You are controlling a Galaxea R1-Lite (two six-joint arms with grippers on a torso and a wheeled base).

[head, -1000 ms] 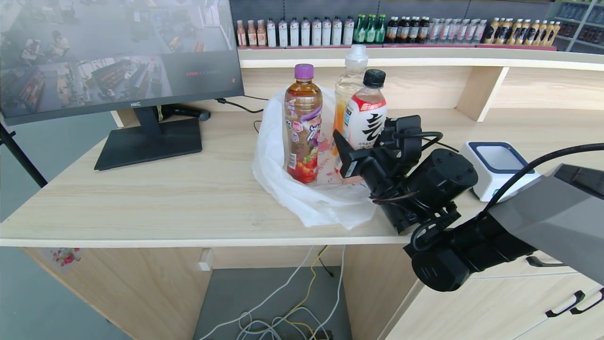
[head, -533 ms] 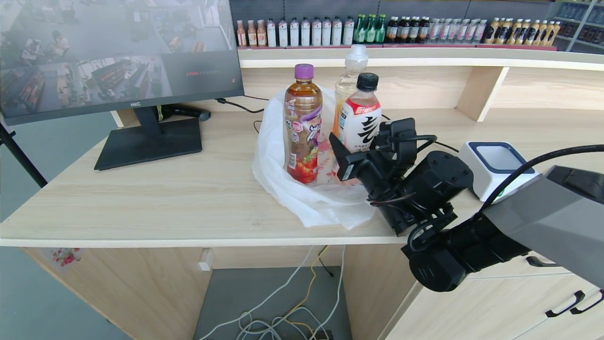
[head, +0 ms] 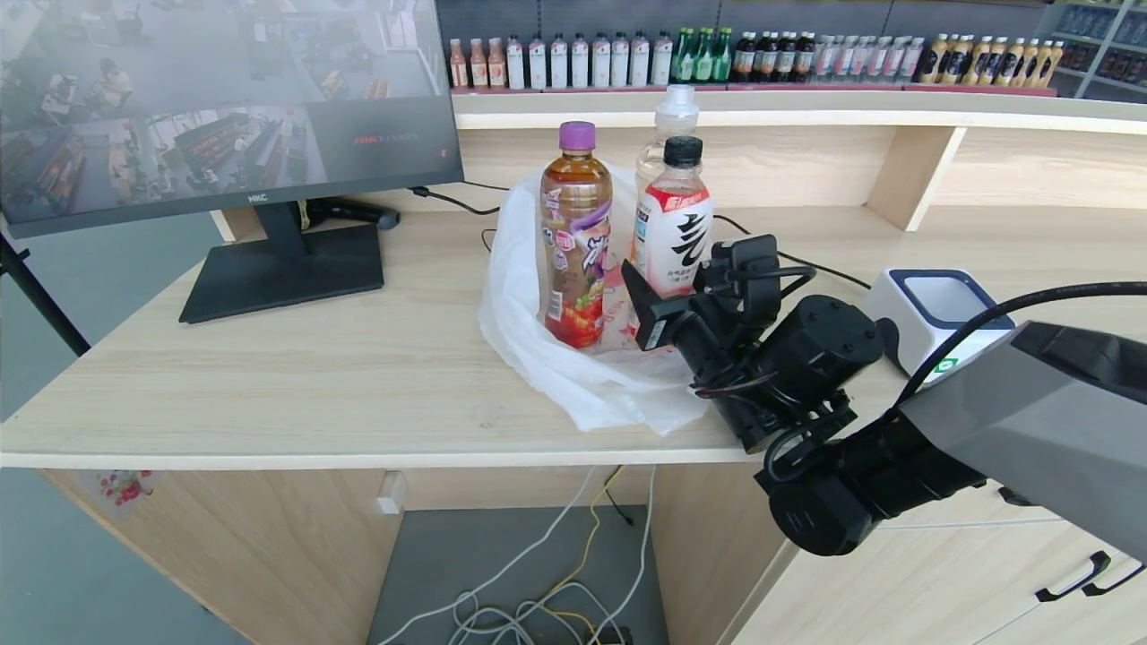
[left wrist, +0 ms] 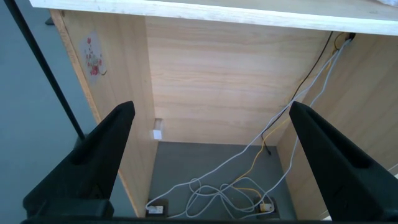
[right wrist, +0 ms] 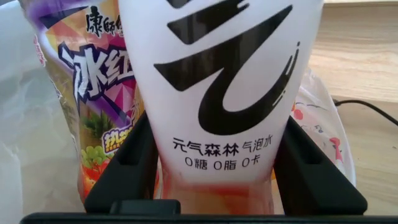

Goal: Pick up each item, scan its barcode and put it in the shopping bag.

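Your right gripper [head: 670, 300] is clamped on the lower body of the black-capped drink bottle [head: 674, 228]. The bottle is upright, just right of centre frame, at the mouth of the white shopping bag [head: 547, 358]. It stands just beside the purple-capped tea bottle [head: 575, 224] in the bag, with a white-capped clear bottle [head: 672, 116] behind. You cannot tell whether its base rests on anything, because the gripper hides it. The barcode scanner [head: 941, 309] sits on the counter [head: 314, 367] at right, apart from the bag. The monitor [head: 224, 98] is upper left. Your left gripper [left wrist: 211, 162] hangs below counter height with its jaws wide apart, cables [left wrist: 230, 186] on the floor beyond.
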